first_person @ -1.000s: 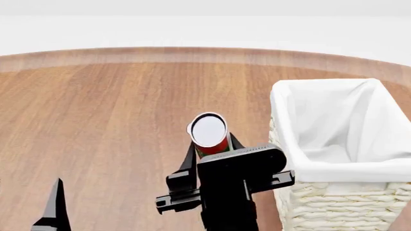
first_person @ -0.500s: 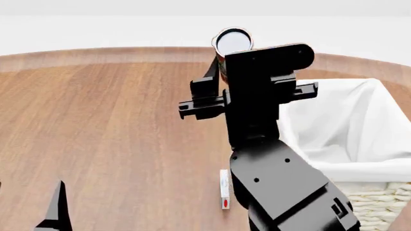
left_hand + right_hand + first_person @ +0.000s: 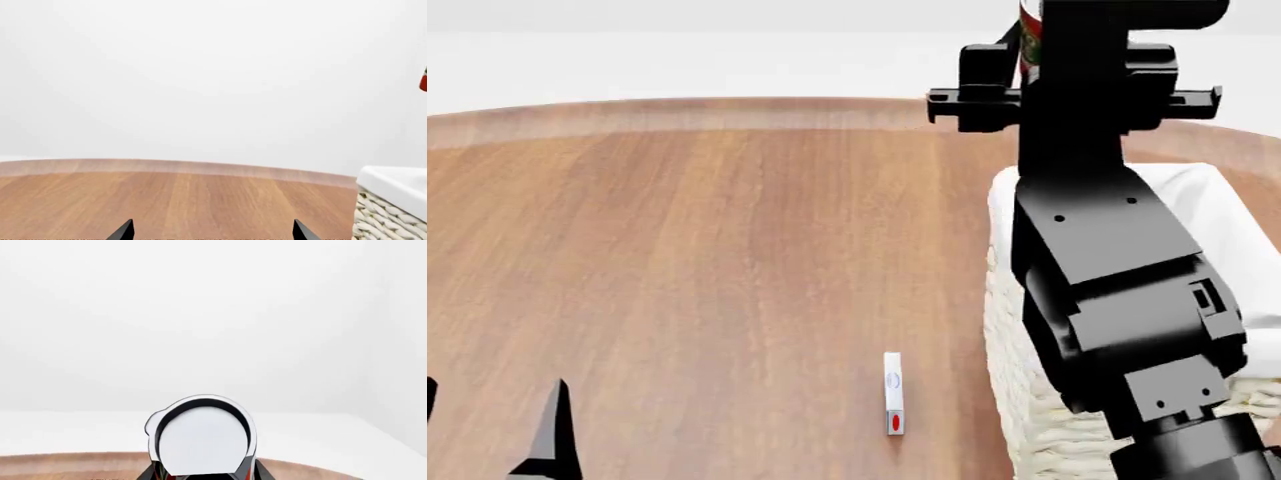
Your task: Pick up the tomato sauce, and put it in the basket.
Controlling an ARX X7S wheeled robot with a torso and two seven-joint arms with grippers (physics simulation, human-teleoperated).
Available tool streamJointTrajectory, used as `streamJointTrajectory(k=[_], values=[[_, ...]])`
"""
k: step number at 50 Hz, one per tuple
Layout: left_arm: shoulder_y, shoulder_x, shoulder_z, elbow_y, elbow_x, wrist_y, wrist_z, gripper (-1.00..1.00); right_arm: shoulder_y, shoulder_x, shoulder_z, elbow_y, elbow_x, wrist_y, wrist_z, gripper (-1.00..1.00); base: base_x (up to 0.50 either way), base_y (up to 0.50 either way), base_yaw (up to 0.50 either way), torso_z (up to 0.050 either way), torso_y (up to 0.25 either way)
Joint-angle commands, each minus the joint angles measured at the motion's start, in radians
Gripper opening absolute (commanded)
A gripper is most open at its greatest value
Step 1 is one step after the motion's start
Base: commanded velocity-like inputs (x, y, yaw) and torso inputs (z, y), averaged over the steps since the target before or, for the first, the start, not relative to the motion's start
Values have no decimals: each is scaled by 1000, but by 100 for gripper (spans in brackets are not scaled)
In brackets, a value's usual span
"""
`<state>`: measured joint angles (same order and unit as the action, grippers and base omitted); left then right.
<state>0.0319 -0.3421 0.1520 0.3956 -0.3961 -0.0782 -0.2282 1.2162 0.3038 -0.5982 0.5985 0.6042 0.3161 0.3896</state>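
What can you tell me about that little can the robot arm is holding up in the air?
The tomato sauce is a small round can with a flat silver-white end ringed by a dark rim. The head view shows only a sliver of its red and green label beside the arm. It is lifted well clear of the wooden table, up near the wicker basket. The right gripper is closed on its sides, black fingers flanking the can. Nothing else touches it.

A small white stick (image 3: pixel 893 393) lies on the wooden table (image 3: pixel 694 260).
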Motion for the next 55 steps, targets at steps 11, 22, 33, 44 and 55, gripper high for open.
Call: streamJointTrajectory(k=[11,22,33,44,55], values=[[0,-6,8,0,3,0,-9,100,257,-105,-5,700,-135,-214,-169,-100,0,0,0,0,0],[-8,-5,19,-11,8,1,-8,100,245,-104,89,710,-240,-153,-178,-100,0,0,0,0,1],[-8,-6,17,-24,7,11,-9,100,221,-112,284,710,-402,-39,-238,-100,0,0,0,0,0],[0,-7,20,-34,8,23,-8,100,236,-109,419,710,-534,53,-279,-100,0,0,0,0,0],[0,-8,19,-47,4,34,-5,100,246,-116,468,710,-589,179,-322,-100,0,0,0,0,1]])
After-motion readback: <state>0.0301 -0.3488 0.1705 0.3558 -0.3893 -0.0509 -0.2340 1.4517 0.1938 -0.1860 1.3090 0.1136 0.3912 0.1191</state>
